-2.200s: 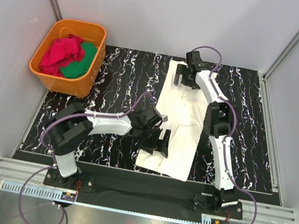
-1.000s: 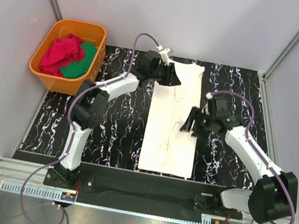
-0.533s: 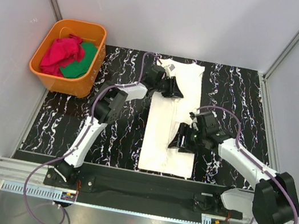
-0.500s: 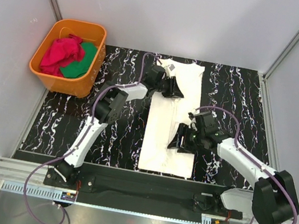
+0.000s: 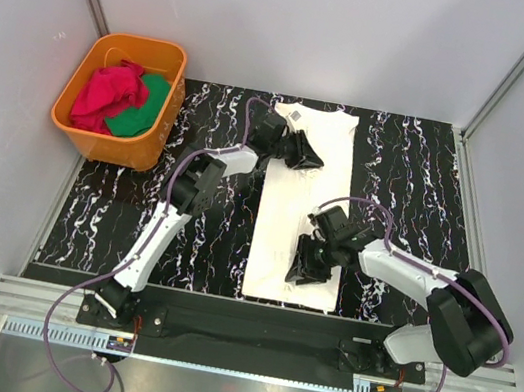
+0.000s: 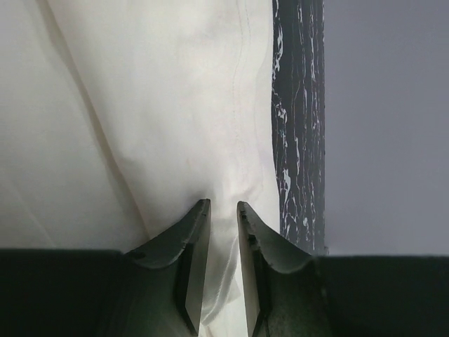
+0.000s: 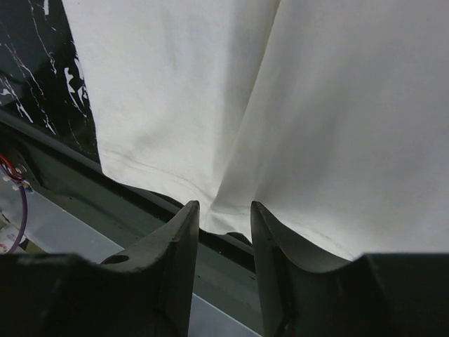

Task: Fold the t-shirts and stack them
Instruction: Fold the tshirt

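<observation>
The cream-white t-shirt [image 5: 292, 211] lies folded into a long narrow strip down the middle of the table. My left gripper [image 5: 307, 155] is low over its far end. In the left wrist view a ridge of the white cloth [image 6: 223, 267] is bunched between the narrow jaws of the left gripper [image 6: 223, 205], which is closing on it. My right gripper [image 5: 299, 268] is at the strip's near end. Its jaws stand apart, and the shirt's hem corner [image 7: 235, 217] lies loose between them at the right gripper [image 7: 224, 205]. The red t-shirt [image 5: 107, 96] is crumpled in the tub.
The orange tub [image 5: 127, 38] stands at the back left, off the table's corner, and also holds a green cloth [image 5: 148, 103]. Black marbled tabletop [image 5: 418, 173] shows on both sides of the strip. A metal rail [image 5: 252, 311] runs along the near edge.
My right gripper has moved toward the near hem and its jaws have narrowed. My left gripper has moved to the far end and mostly closed on the cloth.
</observation>
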Available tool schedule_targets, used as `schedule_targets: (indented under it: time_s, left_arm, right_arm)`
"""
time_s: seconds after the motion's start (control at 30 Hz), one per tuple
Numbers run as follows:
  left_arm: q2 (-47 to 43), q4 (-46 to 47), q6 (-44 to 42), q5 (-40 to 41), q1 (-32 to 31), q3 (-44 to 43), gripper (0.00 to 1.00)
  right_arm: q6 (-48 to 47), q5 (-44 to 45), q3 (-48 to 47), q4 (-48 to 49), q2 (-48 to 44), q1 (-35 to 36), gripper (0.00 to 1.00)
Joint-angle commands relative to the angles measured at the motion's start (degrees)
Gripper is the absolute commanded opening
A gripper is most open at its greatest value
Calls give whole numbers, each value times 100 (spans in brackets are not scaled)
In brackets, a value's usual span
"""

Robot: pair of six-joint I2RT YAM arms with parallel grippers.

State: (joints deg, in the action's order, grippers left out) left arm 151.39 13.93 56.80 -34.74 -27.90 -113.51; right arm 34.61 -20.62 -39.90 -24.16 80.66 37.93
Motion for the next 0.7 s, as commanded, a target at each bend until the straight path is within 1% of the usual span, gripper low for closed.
schedule_targets:
  time_s: [0.0, 0.1, 0.3, 0.33, 0.37, 0.5, 0.67]
  left_arm:
    - [153, 425, 235, -147, 83, -180, 28]
    - [224, 549, 393, -217, 83, -206, 27]
    - [286, 619, 490, -191, 92, -180, 26]
    - [294, 619, 508, -191, 92, -171, 26]
    - [294, 628, 517, -182, 92, -171, 26]
    - [321, 628, 552, -182, 118, -188, 25]
    - [365, 619, 578, -182, 144, -241, 25]
  right_arm:
    - [239, 234, 87, 245, -33, 144, 43]
    - [266, 234, 97, 272, 37, 197, 44]
    - [336, 217, 17, 333, 388, 381, 43]
    - [345, 216, 26, 333, 450, 442, 41]
    - [362, 208, 26, 325, 468, 469, 36]
    - [468, 269, 96, 167, 276, 592, 27]
    - [476, 471, 158, -290, -94, 645, 21]
